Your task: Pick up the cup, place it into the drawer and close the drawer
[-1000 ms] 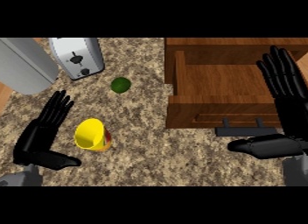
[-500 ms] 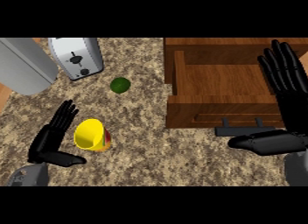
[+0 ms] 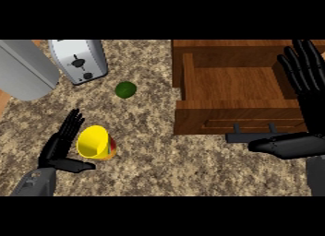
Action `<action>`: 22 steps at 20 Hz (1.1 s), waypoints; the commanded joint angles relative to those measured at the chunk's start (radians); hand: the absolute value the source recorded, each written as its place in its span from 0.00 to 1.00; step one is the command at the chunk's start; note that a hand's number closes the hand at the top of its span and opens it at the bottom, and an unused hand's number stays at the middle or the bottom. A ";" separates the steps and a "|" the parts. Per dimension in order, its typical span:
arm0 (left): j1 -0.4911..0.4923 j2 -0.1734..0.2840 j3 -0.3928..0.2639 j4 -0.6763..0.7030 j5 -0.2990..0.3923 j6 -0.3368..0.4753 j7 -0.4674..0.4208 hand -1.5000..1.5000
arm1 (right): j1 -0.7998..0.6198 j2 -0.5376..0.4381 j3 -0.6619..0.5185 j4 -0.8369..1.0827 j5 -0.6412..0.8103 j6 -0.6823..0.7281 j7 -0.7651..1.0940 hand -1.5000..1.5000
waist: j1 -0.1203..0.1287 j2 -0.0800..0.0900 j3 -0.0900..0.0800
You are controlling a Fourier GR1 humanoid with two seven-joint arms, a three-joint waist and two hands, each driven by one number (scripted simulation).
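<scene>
The cup (image 3: 95, 143) stands upright, left hand (image 3: 62, 150) spread wide beside it to grasp; right hand (image 3: 308, 92) rests open.

The cup (image 3: 96, 143) stands on the bench (image 3: 158, 156) at lower left, just right of the left hand (image 3: 62, 148). Above it sit a round fruit (image 3: 126, 89) and, at upper left, a toaster (image 3: 79, 60). The open drawer (image 3: 233, 94) fills the upper right, with the right hand (image 3: 308, 106) at the right edge.
</scene>
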 commanded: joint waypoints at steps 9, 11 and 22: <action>-0.093 -0.011 0.011 0.240 -0.045 0.003 -0.232 0.00 | -0.005 0.014 0.028 -0.026 0.025 -0.014 0.028 0.00 | -0.009 0.004 -0.002; -0.104 0.013 0.010 0.243 -0.047 -0.033 -0.237 0.00 | 0.006 0.025 0.014 -0.051 -0.008 -0.014 0.024 0.00 | -0.015 0.005 -0.002; -0.160 -0.087 -0.001 0.275 -0.059 -0.027 -0.231 0.00 | -0.038 -0.012 -0.004 -0.048 -0.028 -0.001 0.089 0.00 | -0.022 0.005 -0.003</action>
